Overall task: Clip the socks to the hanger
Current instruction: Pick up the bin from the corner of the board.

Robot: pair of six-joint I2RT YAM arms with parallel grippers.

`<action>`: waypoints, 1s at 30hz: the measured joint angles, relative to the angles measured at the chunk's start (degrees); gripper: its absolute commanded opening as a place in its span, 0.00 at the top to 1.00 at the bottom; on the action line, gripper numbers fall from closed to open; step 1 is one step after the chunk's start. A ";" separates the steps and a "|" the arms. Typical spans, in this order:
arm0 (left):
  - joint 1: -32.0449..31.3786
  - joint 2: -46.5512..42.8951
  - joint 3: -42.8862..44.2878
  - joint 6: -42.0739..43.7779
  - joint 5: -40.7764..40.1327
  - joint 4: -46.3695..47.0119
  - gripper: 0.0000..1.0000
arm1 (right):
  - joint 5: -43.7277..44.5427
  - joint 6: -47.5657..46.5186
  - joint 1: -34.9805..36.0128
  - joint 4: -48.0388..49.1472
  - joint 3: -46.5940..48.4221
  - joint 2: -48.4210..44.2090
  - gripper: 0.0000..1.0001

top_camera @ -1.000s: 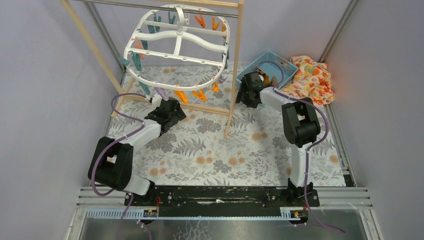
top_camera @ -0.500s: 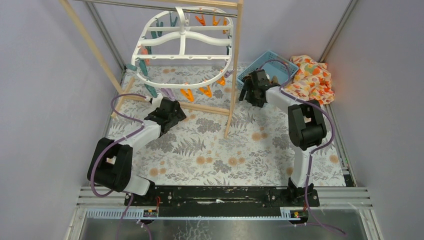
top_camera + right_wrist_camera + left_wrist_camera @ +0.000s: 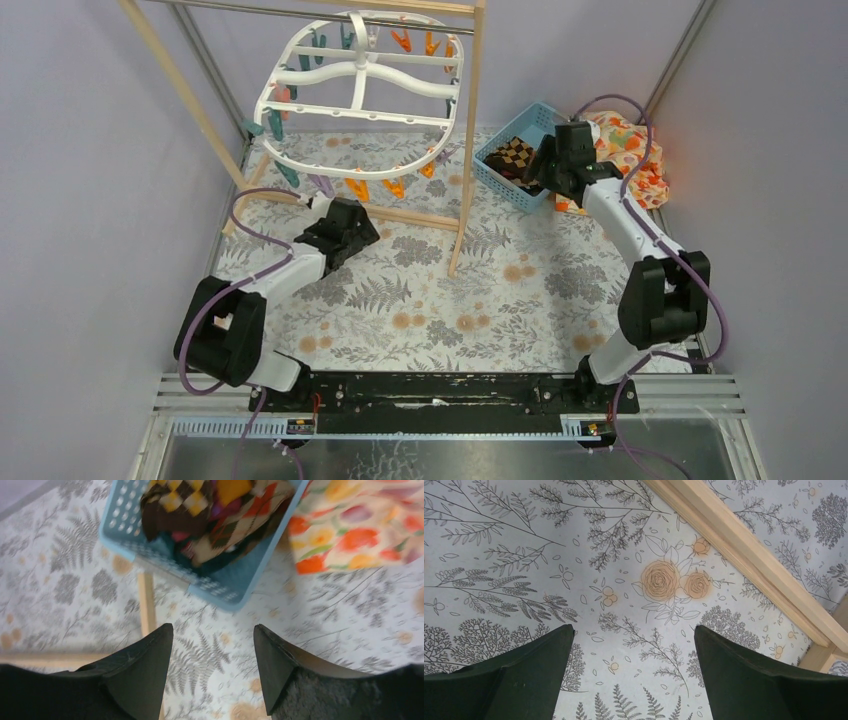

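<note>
Filling the perforated basket (image 3: 216, 588): soft socks (image 3: 175, 505) (checked)

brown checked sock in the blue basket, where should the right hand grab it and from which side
Grip the dark brown sock with tan checks by its raised, bunched fold, coming straight down from above. It lies on top of the heap at one end of the blue plastic basket, whose walls would likely block a sideways approach. The right hand is open and empty just beside the basket.
</note>
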 measured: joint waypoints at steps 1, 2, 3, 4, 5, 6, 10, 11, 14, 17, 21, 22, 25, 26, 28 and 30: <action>-0.26 -0.07 -0.07 -0.11 0.02 0.00 0.02 | 1.40 -0.63 -0.52 -0.98 2.08 1.03 0.34; -0.48 -0.22 -0.09 -0.22 0.07 -0.07 0.01 | 2.78 -1.33 -0.94 -2.23 4.55 2.73 0.36; -0.74 -0.46 -0.09 -0.31 0.15 -0.07 0.01 | 3.93 -1.84 -1.42 -3.39 7.45 5.01 0.37; -0.90 -0.76 -0.09 -0.33 0.17 -0.09 0.01 | 4.85 -2.25 -1.79 -4.04 10.16 7.67 0.38; -1.16 -1.20 -0.09 -0.35 0.20 -0.24 0.01 | 5.42 -2.49 -2.05 -4.42 12.28 10.27 0.38; -1.38 -1.73 -0.09 -0.35 0.17 -0.46 0.01 | 5.68 -2.64 -2.23 -4.61 13.31 12.20 0.38; -2.08 -5.16 -0.09 -0.31 -0.33 -1.09 0.01 | 5.99 -2.64 -2.34 -7.26 13.57 17.51 0.38; -2.16 -6.05 -0.09 -0.31 -0.63 -1.16 0.01 | 6.01 -2.60 -2.36 -7.82 13.57 18.08 0.38; -2.49 -8.96 -0.15 -0.31 -1.31 -1.22 0.01 | 5.92 -2.27 -2.75 -9.14 13.57 18.95 0.38; -2.89 -10.05 -0.31 -0.31 -1.60 -1.25 0.01 | 5.18 -1.73 -3.23 -9.07 13.42 18.97 0.40; -3.61 -10.14 -0.63 -0.33 -1.68 -1.40 0.02 | 4.22 -1.09 -3.80 -8.74 13.31 19.50 0.40; -3.69 -10.29 -0.81 -0.33 -1.68 -1.42 0.01 | 4.13 -1.05 -3.91 -8.61 13.31 19.96 0.40; -3.76 -11.61 -1.68 -0.33 -1.68 -1.64 0.01 | 3.30 -0.50 -4.26 -8.17 13.29 22.38 0.50; -3.76 -12.26 -2.03 -0.33 -1.68 -1.77 0.01 | 3.08 -0.33 -4.37 -7.80 13.29 23.10 0.62; -3.76 -13.57 -2.67 -0.33 -1.70 -1.99 0.01 | 2.01 0.44 -4.61 -6.95 13.29 24.50 0.86; -3.82 -14.43 -2.99 -0.28 -1.70 -2.14 0.02 | 1.40 1.46 -4.81 -5.95 13.29 25.07 1.00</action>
